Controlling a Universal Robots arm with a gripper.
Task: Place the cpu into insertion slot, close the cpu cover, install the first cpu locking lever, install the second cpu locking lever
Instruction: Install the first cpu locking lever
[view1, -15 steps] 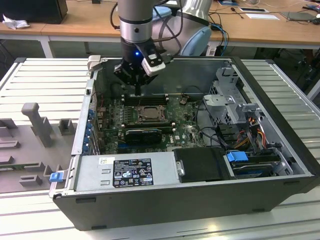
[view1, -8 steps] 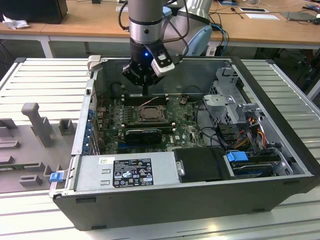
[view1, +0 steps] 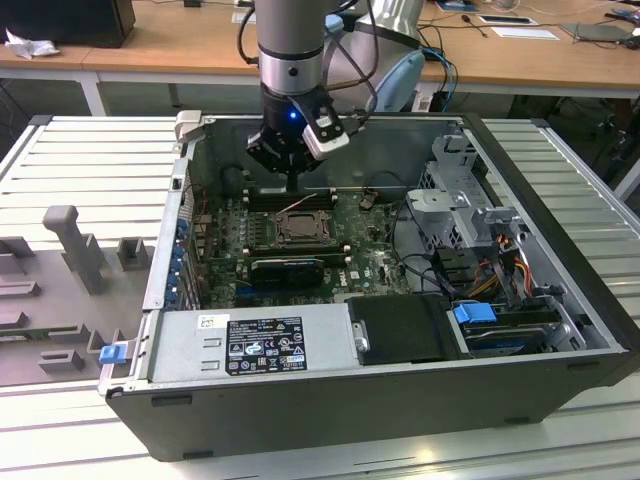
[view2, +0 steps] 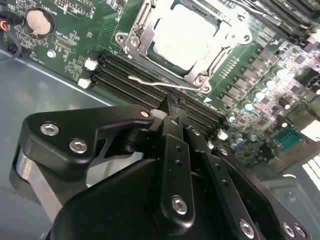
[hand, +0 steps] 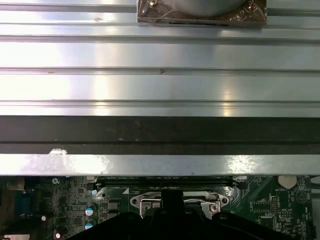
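The cpu (view2: 186, 36), a pale silver square, lies in the socket on the green motherboard (view2: 75, 30), and in the exterior view the cpu (view1: 300, 229) sits mid-board. The grey cpu cover (view2: 220, 52) lies down around it as a frame. A thin wire locking lever (view2: 160, 83) runs along the socket's edge, over the memory slots. My gripper (view2: 172, 107) is shut with nothing in it, its tip just short of that lever. From outside, the gripper (view1: 291, 183) hangs inside the open case just behind the socket. In the first wrist view the gripper (hand: 171, 197) sits against the socket frame (hand: 150, 202).
Black memory slots (view2: 130, 75) lie under the gripper tip. The case holds a power supply (view1: 255, 345) at the near left, and a drive cage (view1: 470, 215) and loose cables (view1: 490, 270) at the exterior view's right. The case wall (hand: 160, 132) stands close behind. Grey fixtures (view1: 70, 245) rest on the ribbed table.
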